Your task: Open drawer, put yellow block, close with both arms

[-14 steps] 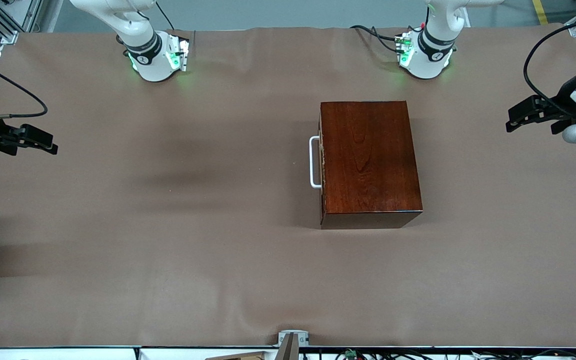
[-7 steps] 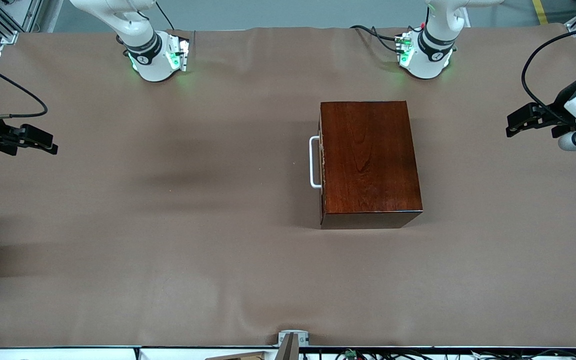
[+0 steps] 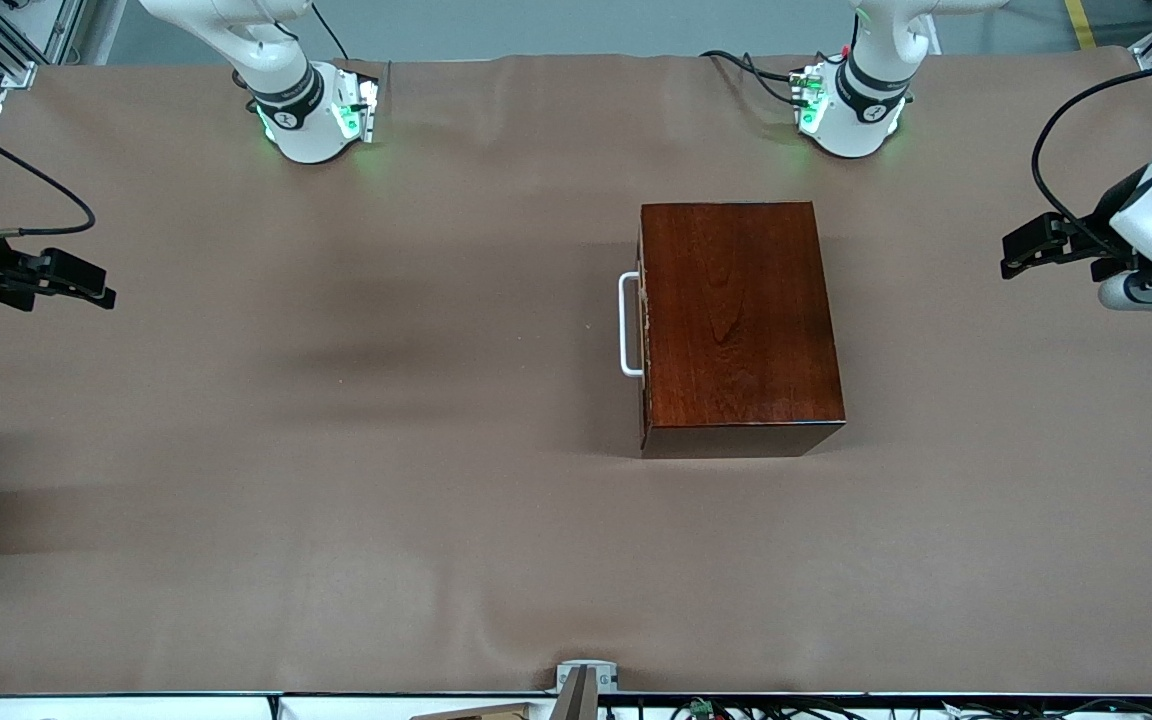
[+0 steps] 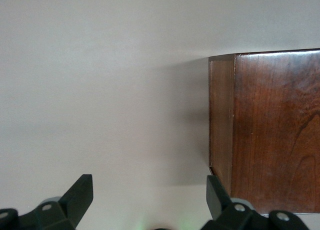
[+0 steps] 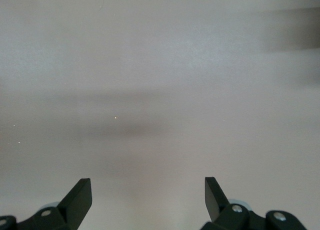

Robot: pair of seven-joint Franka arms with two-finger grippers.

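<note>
The dark reddish-brown wooden box (image 3: 741, 325) stands on the table nearer the left arm's base. Its drawer is pushed in, and the white bar handle (image 3: 628, 325) faces the right arm's end of the table. My left gripper (image 3: 1008, 258) hangs open over the table at the left arm's end, apart from the box. In the left wrist view the left gripper (image 4: 149, 190) is empty and the box (image 4: 270, 130) lies ahead of one finger. My right gripper (image 3: 101, 288) waits open over the right arm's end; the right gripper (image 5: 147, 190) faces bare cloth. The yellow block is out of view.
Brown cloth (image 3: 386, 450) covers the whole table. The two green-lit arm bases (image 3: 311, 120) (image 3: 851, 115) stand along the edge farthest from the front camera. A small metal bracket (image 3: 586, 680) sits at the nearest edge.
My left gripper has drifted slightly toward the box and its wrist has turned. The right arm and the box have not moved.
</note>
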